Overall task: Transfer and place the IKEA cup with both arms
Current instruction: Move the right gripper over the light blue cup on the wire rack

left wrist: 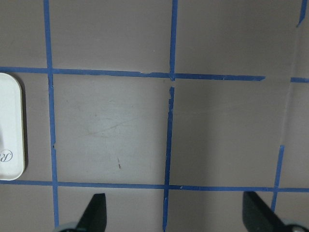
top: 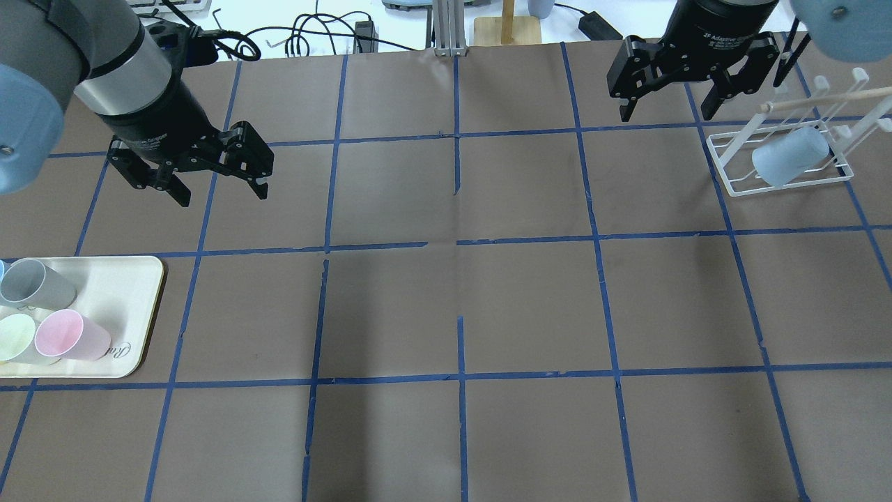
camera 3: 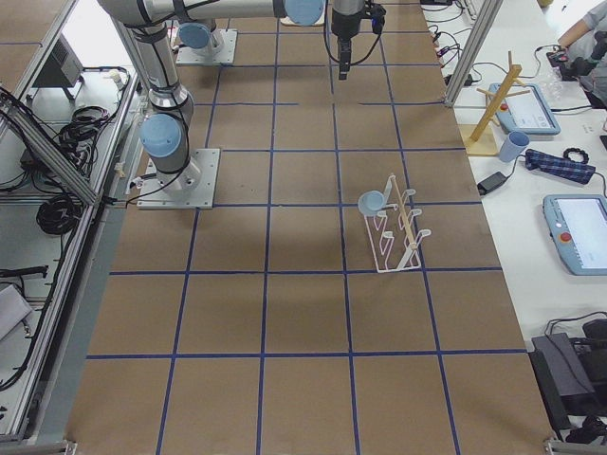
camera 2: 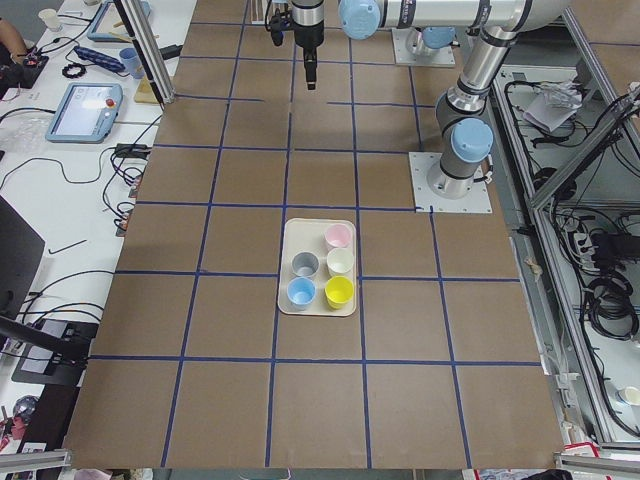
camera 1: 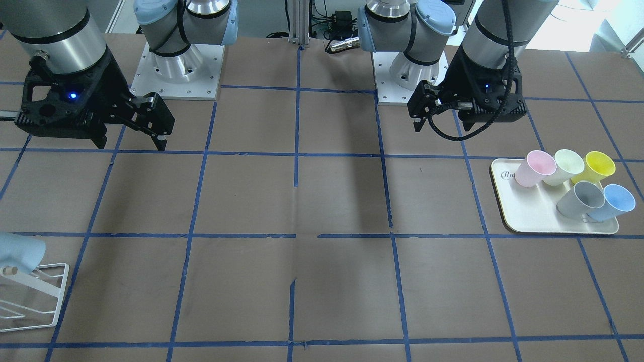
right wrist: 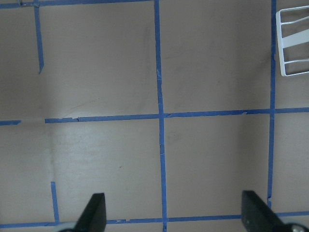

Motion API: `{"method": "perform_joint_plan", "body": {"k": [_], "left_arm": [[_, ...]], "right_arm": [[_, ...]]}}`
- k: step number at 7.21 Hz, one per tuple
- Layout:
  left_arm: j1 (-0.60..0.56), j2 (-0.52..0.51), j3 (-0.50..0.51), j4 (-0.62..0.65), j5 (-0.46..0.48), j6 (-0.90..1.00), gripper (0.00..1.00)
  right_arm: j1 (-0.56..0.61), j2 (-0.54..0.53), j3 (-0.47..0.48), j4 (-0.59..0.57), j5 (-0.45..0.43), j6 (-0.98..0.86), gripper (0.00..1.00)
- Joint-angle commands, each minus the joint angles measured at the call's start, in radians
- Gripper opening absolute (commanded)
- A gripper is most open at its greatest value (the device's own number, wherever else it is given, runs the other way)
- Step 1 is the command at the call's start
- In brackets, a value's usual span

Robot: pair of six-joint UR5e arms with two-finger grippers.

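Note:
One light-blue IKEA cup (camera 1: 611,201) stands on the white tray (camera 1: 503,201), beside a grey cup (camera 1: 578,198); it also shows in the exterior left view (camera 2: 301,292). A second light-blue cup (top: 791,164) hangs on the white wire rack (top: 725,167); it also shows in the exterior right view (camera 3: 372,202). My left gripper (top: 223,197) is open and empty, held above the table beyond the tray. Its fingertips (left wrist: 96,212) show wide apart over bare table. My right gripper (top: 665,104) is open and empty, just left of the rack.
The tray also holds a pink cup (camera 1: 533,168), a pale cream cup (camera 1: 563,166) and a yellow cup (camera 1: 596,166). The brown table is marked with a blue tape grid (top: 460,244). The rack's corner (right wrist: 289,48) shows in the right wrist view.

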Motion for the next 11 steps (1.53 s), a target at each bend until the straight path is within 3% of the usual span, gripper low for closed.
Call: {"method": "perform_joint_plan", "body": {"k": [1, 5, 6, 8, 10, 11], "left_arm": [[0.0, 0.0, -0.002, -0.001, 0.0, 0.0, 1.0], [-0.001, 0.002, 0.002, 0.001, 0.002, 0.0, 1.0], [0.002, -0.006, 0.015, -0.01, -0.006, 0.002, 1.0], [0.002, 0.0, 0.0, -0.007, -0.002, 0.002, 1.0], [-0.003, 0.0, 0.003, -0.006, -0.012, 0.0, 1.0], [-0.004, -0.008, 0.012, -0.007, -0.005, 0.002, 1.0]], "right_arm": [[0.001, 0.0, 0.001, -0.003, 0.003, 0.002, 1.0], [-0.036, 0.0, 0.004, -0.008, -0.007, -0.019, 1.0], [-0.119, -0.002, 0.003, -0.005, 0.008, -0.094, 1.0], [-0.32, 0.003, 0.007, -0.003, 0.173, -0.29, 1.0], [-0.462, 0.038, 0.014, -0.001, 0.189, -0.535, 1.0], [-0.529, 0.067, 0.015, -0.003, 0.26, -0.632, 1.0]]}}
